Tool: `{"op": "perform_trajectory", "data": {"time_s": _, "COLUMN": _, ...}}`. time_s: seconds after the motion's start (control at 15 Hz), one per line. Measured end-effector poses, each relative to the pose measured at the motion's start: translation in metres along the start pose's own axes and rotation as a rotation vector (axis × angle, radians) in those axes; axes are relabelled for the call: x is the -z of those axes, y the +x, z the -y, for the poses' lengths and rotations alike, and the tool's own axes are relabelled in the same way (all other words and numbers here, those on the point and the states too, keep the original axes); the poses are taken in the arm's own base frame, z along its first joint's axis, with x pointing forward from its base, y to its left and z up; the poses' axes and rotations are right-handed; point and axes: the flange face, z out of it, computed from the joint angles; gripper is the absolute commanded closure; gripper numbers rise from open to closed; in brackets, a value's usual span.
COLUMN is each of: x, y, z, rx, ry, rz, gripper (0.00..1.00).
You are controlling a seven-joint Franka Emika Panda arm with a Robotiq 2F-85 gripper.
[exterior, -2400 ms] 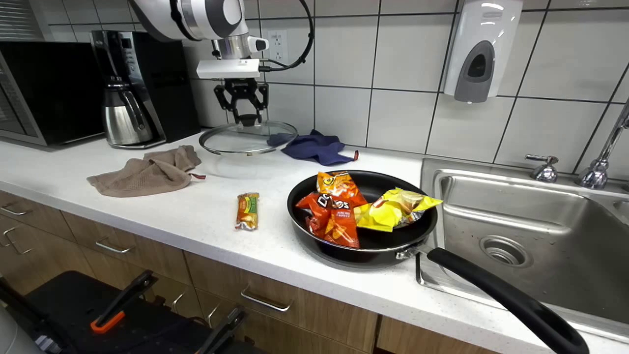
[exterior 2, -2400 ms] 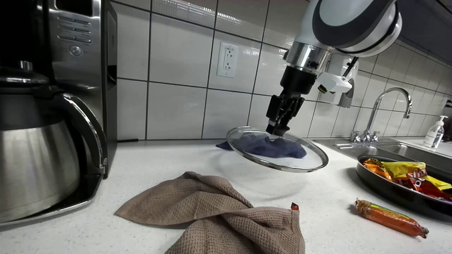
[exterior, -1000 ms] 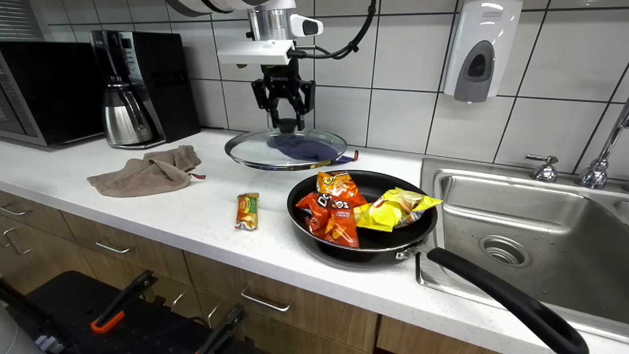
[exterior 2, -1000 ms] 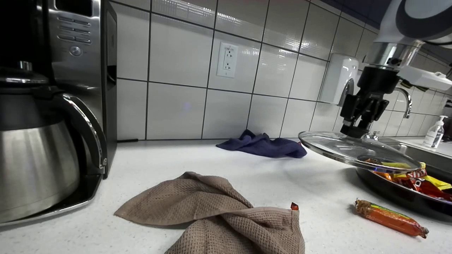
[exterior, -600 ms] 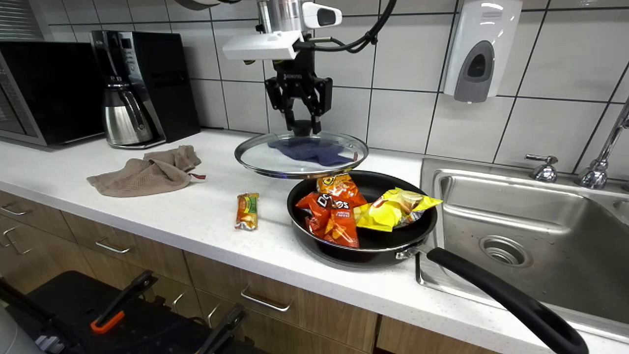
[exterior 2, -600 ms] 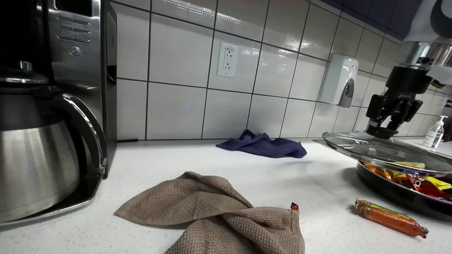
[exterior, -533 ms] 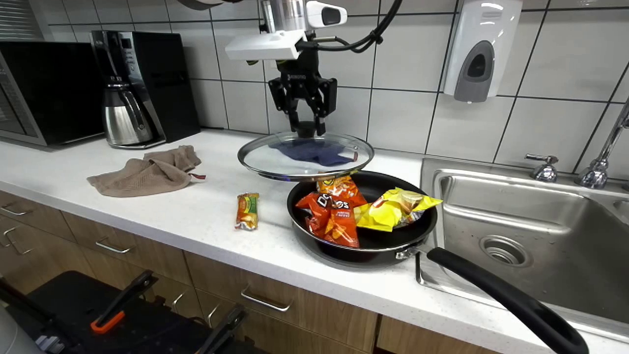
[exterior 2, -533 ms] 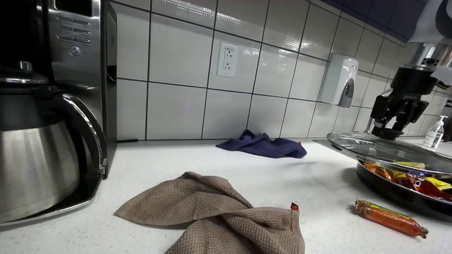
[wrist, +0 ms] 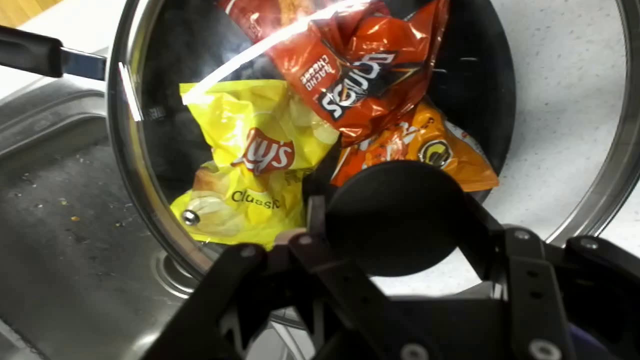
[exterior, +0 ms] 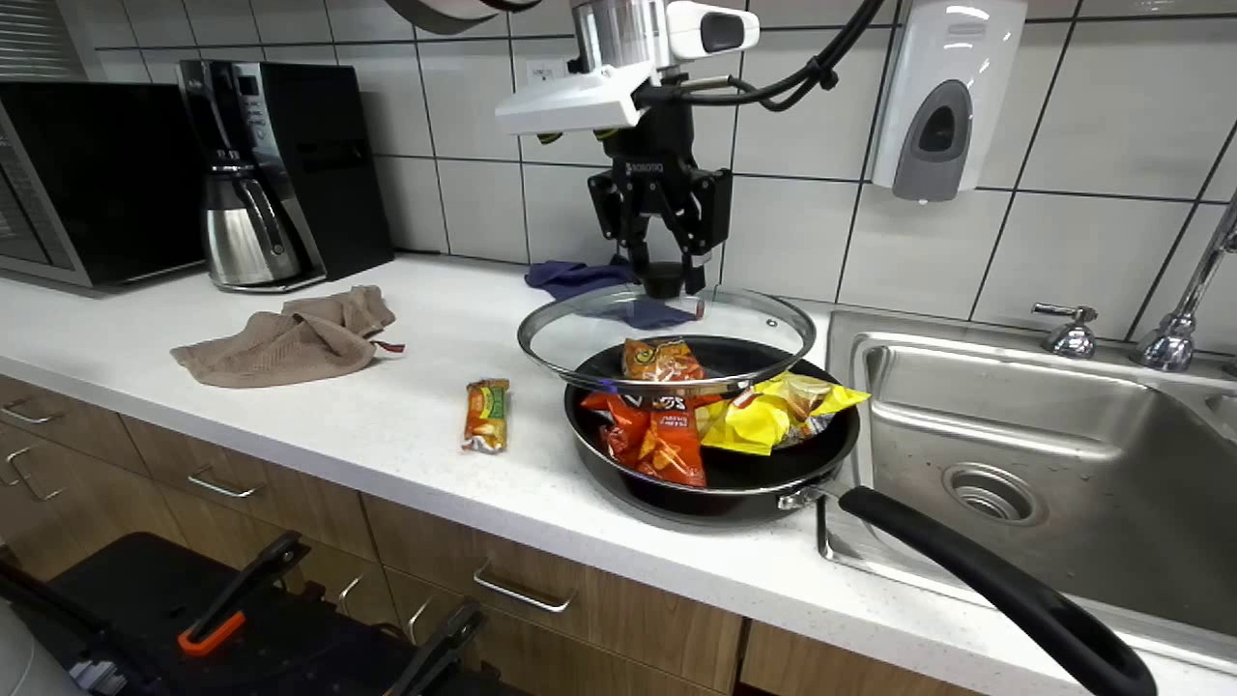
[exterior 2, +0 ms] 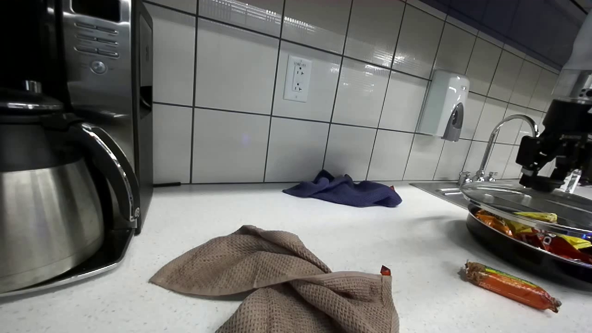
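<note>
Both the hand [exterior: 668,275] and the glass lid [exterior: 667,333] stand farther over the frying pan [exterior: 715,498], and seemingly lower, than in the earlier frame. Fingers [exterior: 694,275] part-closed on either side of the lid's black knob [wrist: 395,220], the hand holds the lid by that knob alone, so a firm, centred grip matters: the wide glass could swing or tip if carried briskly. The lid hangs clear above the pan and looks close to level, yet it appears off-centre, for the wrist view shows tabletop [exterior: 425,387] through the glass on the side away from the pan's long handle [exterior: 1000,585]. Any lowering would go best after a slight shift toward that handle, with the glass kept flat. Beneath it, in the pan, lie the red bag [exterior: 674,449], the orange bag [exterior 2: 493,222] and the yellow bag [exterior: 773,425]; the yellow one seems to reach over the pan's edge toward the sink [exterior: 1015,387], where it could catch the lid and prop it crooked. Easing down until contact, rather than pressing, seems the kinder way with glass. Farther out, the wrapped bar [exterior: 485,416] lies near the pan, the blue cloth [exterior 2: 344,192] by the tiled wall [exterior 2: 231,143], and the brown towel [exterior: 290,343] well apart; a path above them avoids dragging anything.
</note>
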Motion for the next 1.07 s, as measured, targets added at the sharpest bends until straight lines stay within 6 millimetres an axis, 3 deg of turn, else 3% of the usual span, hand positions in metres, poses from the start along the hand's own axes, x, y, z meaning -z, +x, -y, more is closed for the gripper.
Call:
{"op": "perform_trajectory", "data": {"time_s": 0.67, "x": -0.006, "y": -0.005, "z": -0.043, "rx": -0.113, "ry": -0.028, "rz": 0.011, "gripper": 0.61}}
{"op": "perform_trajectory", "data": {"time_s": 1.07, "x": -0.009, "y": -0.008, "z": -0.058, "rx": -0.146, "ry": -0.029, "rz": 0.015, "gripper": 0.61}}
